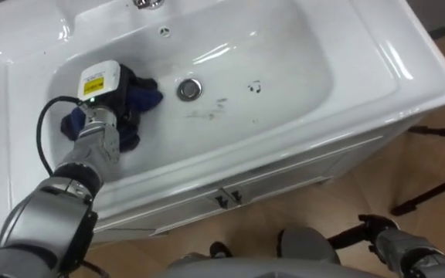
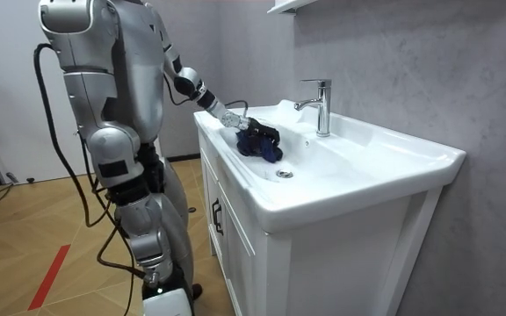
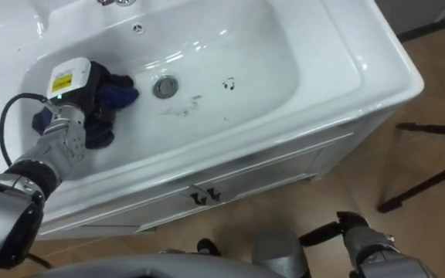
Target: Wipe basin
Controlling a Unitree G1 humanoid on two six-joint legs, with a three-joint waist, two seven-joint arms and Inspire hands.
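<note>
Fingers of left hand curled down into blue cloth, just left of drain in basin; wrist bent downward. Fingertips lost in folds. Right hand far below-right of drain, partly cut off.

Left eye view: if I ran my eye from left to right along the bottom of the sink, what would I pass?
Blue cloth, with the robot's left hand on it → drain → small dark mark → right wall of the basin.
</note>
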